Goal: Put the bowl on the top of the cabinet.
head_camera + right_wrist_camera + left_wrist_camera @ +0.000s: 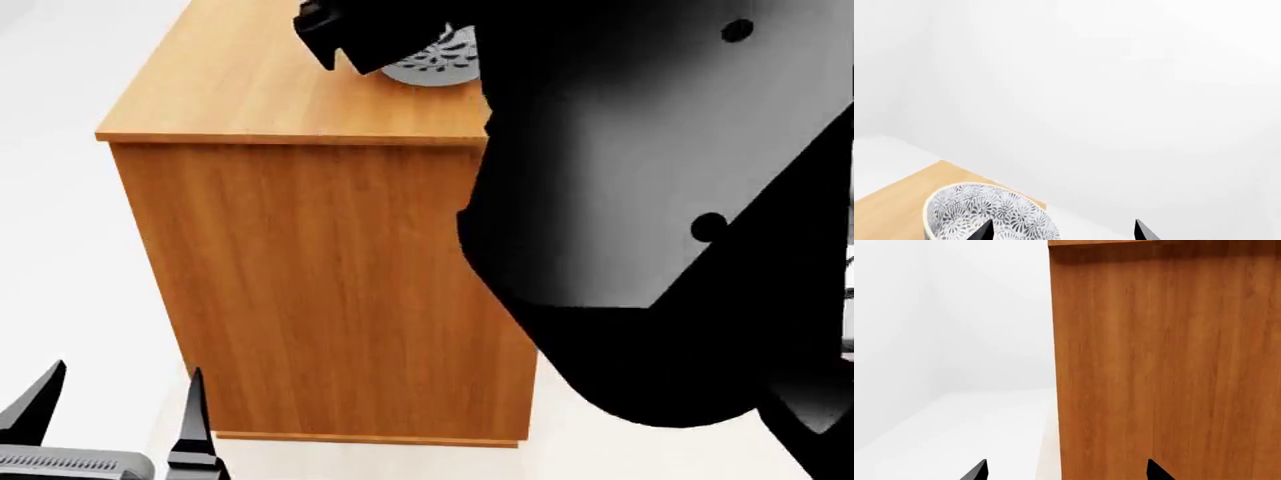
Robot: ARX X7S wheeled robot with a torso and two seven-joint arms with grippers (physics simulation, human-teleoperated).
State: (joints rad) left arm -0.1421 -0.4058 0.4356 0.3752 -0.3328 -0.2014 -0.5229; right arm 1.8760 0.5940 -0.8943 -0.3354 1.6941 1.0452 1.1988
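Bowl (991,215) beneath right gripper (1063,231)

No text, label, brand, number or sign readable in any of my views. Cabinet (320,290) shows plain wood grain only, top and side, no markings. Bowl (987,215) carries dense grey leaf-floral pattern, no lettering. My arm housing, dark, shows only round dots, no print. Walls and floor blank white.

plain white floor (54,230) and white walls (1121,75) surround the scene.
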